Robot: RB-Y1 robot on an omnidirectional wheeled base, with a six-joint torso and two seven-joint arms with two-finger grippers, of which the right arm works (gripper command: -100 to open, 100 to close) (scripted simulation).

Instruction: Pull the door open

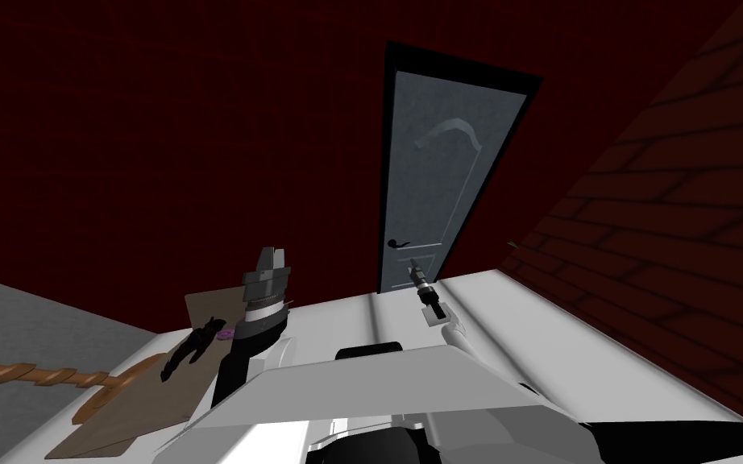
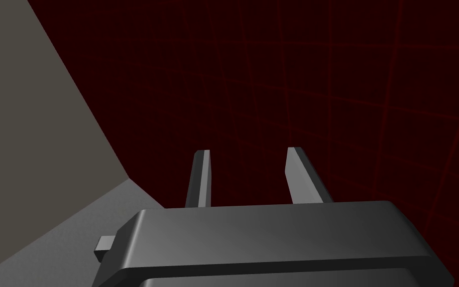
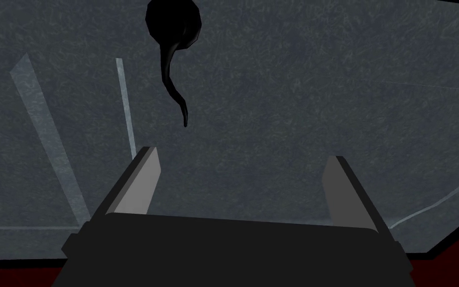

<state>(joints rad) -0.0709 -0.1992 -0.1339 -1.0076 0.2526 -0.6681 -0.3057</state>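
Door (image 1: 442,177): grey-blue panelled leaf, straight ahead, set in a black frame (image 1: 462,71) in the dark red wall (image 1: 160,145). Looks closed, leaf sits inside the frame.
Lever handle (image 1: 398,243): black, on the leaf's left edge at about a third of its height.
Right wrist view: same door (image 3: 273,99) up close, lever handle (image 3: 172,55) with a round rosette and a thin curved lever whose tip points toward the gripper.

Right gripper (image 3: 242,157): fingers (image 3: 144,182) spread wide, nothing between them. Lever tip is ahead of the fingertips, clear gap, no contact, offset toward one finger rather than centred.
In the head view the right gripper (image 1: 415,264) sits just in front of the door's lower panel, just beside the handle, lower and to the right of it.

Left gripper (image 1: 271,259): raised, well left of the door, facing the red wall. In its wrist view the left gripper (image 2: 247,152) has fingers (image 2: 201,177) apart with a narrower gap than the right's, holding nothing.

Surroundings: red brick wall (image 1: 668,242) on the right. Grey wall (image 1: 23,322) on the left. Low left: brown wooden board (image 1: 120,403) with a black object (image 1: 193,346) and a small purple item (image 1: 223,334) on it, can't identify either. A twisted wooden rod (image 1: 23,374) runs off toward the left edge.
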